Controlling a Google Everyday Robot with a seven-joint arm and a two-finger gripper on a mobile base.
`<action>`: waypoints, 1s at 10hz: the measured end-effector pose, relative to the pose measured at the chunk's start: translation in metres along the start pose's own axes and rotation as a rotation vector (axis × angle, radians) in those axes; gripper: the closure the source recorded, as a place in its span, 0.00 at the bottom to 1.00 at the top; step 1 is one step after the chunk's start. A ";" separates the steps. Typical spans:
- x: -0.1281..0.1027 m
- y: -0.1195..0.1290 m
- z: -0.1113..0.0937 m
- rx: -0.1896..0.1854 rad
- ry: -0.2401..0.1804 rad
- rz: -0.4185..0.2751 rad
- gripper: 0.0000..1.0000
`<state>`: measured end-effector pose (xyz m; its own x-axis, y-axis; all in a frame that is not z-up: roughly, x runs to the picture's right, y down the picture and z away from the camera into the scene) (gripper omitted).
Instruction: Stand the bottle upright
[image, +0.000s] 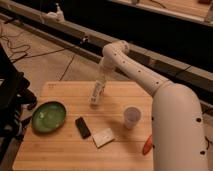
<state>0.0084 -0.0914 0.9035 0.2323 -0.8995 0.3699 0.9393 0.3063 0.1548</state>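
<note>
The slim whitish bottle (96, 93) with a pale label stands nearly upright, tilted slightly, on the wooden table (60, 150) near its far middle. My gripper (101, 79) is right above it at the bottle's top, at the end of the white arm (145, 75) that reaches in from the right. The gripper appears to be at the bottle's neck. The bottle's base is close to or on the tabletop.
A translucent white cup (131, 117) stands right of the bottle. A green bowl (49, 116) sits at the left. A black oblong object (82, 127) and a pale flat packet (104, 137) lie in front. An orange thing (147, 146) lies by the arm's base. Dark chair at far left.
</note>
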 end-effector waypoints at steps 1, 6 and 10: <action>0.003 0.003 0.000 -0.021 0.005 -0.005 1.00; 0.020 -0.001 -0.004 -0.085 0.040 -0.032 1.00; 0.034 -0.001 -0.003 -0.090 0.067 -0.044 1.00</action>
<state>0.0158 -0.1231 0.9131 0.2038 -0.9311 0.3025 0.9671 0.2395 0.0856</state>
